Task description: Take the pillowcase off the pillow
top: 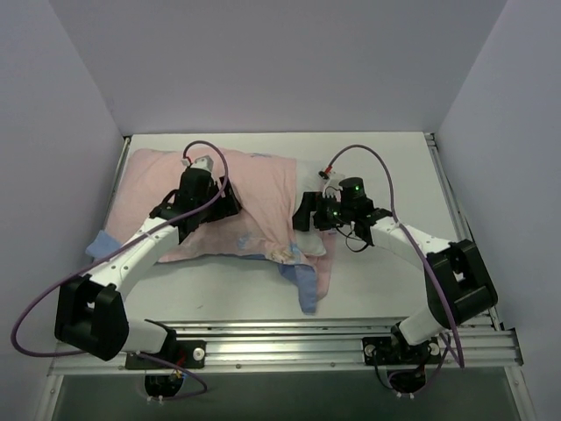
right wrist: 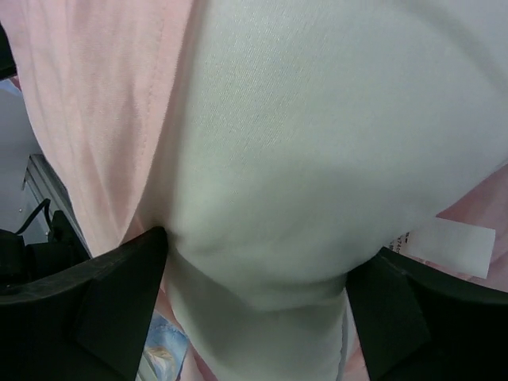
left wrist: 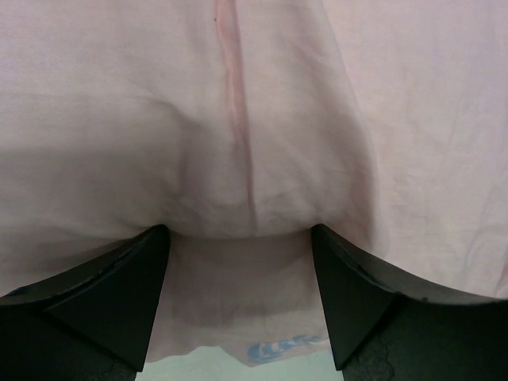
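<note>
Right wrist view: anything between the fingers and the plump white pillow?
Nothing visible. The plump white pillow bulges bare between the right fingers; the thin pale pink pillowcase lies alongside it, not across the gap.

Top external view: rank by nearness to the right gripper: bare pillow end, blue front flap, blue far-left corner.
1. Bare pillow end, at the right gripper.
2. Blue front flap, in front of it.
3. Blue far-left corner, beside left arm.

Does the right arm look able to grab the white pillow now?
Probably yes: the right pincer stands open astride the bare pillow end, with the pink pillowcase off to one side.
</note>
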### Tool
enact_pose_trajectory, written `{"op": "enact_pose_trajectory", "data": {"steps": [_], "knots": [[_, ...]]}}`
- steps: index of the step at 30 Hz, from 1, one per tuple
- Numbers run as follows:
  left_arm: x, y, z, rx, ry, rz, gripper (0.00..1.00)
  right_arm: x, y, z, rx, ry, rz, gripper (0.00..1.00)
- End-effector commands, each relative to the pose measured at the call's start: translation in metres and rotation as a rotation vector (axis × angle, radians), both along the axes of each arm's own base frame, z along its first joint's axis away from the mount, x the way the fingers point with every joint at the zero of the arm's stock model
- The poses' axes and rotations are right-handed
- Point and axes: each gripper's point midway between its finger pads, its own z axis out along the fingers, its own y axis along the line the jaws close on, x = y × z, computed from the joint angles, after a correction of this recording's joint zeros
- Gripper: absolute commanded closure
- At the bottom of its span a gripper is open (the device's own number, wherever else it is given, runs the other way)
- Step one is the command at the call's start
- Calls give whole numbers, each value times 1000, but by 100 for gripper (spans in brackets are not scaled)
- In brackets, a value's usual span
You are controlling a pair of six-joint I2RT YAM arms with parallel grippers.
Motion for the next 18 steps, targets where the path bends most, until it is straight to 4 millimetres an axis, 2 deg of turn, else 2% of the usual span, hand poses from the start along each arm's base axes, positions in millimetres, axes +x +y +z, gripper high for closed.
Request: {"op": "enact_pose_trajectory", "data": {"steps": [1, 2, 3, 4, 6, 7, 9, 10, 12, 16, 17, 18], "knots": [[27, -30, 26, -99, -108, -79, 20, 5, 27, 21, 105, -48, 89, 23], [32, -29, 30, -97, -122, -76, 20, 5, 27, 18, 97, -44, 90, 32], [40, -29, 43, -91, -156, -82, 20, 6, 28, 18, 90, -45, 90, 44], [45, -29, 48, -86, -170, -83, 20, 5, 26, 17, 79, -42, 86, 71], [55, -24, 58, -70, -193, -81, 20, 10, 19, 21, 46, -73, 43, 100], [63, -24, 72, -77, -222, -77, 20, 10, 15, 22, 30, -76, 24, 100], [71, -21, 80, -95, -231, -64, 20, 11, 8, 30, 12, -107, -14, 100], [75, -21, 92, -116, -246, -58, 19, 15, 2, 32, -6, -119, -55, 100], [72, -23, 100, -168, -236, -51, 19, 16, -3, 44, -5, -152, -98, 100], [44, -19, 114, -248, -199, -11, 18, 16, -8, 51, -52, -191, -162, 100], [33, -17, 98, -252, -144, 2, 17, 16, -5, 52, -64, -202, -165, 100], [24, -17, 92, -284, -106, 19, 17, 16, -4, 51, -73, -203, -165, 100]]}}
